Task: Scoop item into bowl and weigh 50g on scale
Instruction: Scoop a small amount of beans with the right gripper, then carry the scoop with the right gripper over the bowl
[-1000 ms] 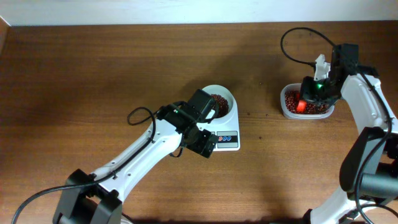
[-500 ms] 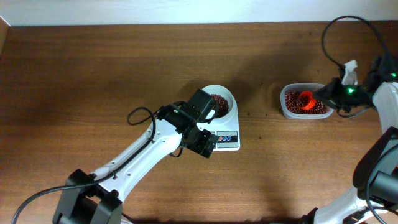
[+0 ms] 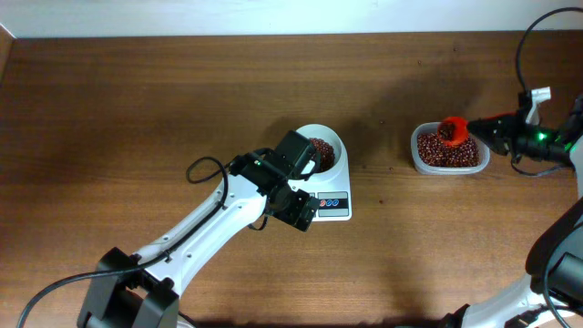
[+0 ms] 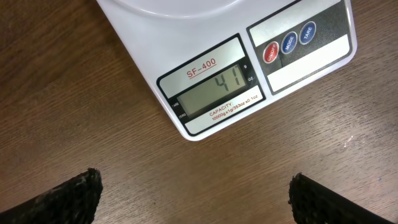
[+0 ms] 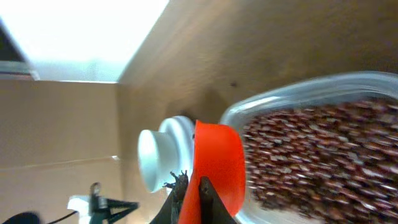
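Right fingers [image 5: 206, 206] clamp orange scoop [image 5: 217, 163] over tub [image 5: 292, 96] of beans [image 5: 323, 155]; left fingers [image 4: 74, 196] gape near scale [image 4: 214, 93].

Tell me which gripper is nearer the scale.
Left. The left gripper hangs open beside the display corner of the scale; the right gripper is far off to the right, holding an orange scoop at the clear tub.
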`<move>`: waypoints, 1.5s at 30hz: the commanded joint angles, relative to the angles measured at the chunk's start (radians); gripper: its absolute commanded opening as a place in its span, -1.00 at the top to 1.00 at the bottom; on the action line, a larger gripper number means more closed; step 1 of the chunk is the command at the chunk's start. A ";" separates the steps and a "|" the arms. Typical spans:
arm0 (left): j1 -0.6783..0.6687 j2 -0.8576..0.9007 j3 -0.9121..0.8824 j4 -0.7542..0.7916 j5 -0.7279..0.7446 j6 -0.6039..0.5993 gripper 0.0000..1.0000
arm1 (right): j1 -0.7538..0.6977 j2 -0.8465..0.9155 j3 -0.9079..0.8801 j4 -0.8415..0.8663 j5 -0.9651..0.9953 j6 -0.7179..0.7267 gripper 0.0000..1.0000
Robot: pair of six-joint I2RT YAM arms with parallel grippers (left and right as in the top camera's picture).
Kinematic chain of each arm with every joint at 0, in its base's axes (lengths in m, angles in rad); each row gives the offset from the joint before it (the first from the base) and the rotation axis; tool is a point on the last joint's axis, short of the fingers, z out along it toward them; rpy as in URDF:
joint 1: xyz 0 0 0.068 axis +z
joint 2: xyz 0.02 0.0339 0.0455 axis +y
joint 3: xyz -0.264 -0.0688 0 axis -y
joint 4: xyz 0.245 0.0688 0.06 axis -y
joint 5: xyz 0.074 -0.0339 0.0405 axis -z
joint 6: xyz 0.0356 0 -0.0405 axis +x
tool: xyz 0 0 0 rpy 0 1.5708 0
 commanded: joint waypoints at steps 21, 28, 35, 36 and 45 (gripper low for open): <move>0.005 0.005 -0.009 0.002 0.008 0.016 -0.98 | 0.301 0.008 -0.008 0.037 -0.132 -0.021 0.92; 0.005 0.005 -0.009 0.002 0.008 0.016 -0.98 | 0.380 0.008 -0.008 0.092 -0.131 -0.014 0.92; 0.005 0.005 -0.009 0.002 0.008 0.016 -0.98 | 0.430 0.008 -0.008 0.100 -0.130 -0.002 0.92; 0.005 0.005 -0.009 0.002 0.007 0.016 -0.98 | 0.443 0.008 -0.008 0.111 -0.130 -0.002 0.92; 0.006 0.005 -0.009 0.002 0.007 0.016 -0.97 | 0.554 0.008 0.016 0.199 -0.047 0.081 0.92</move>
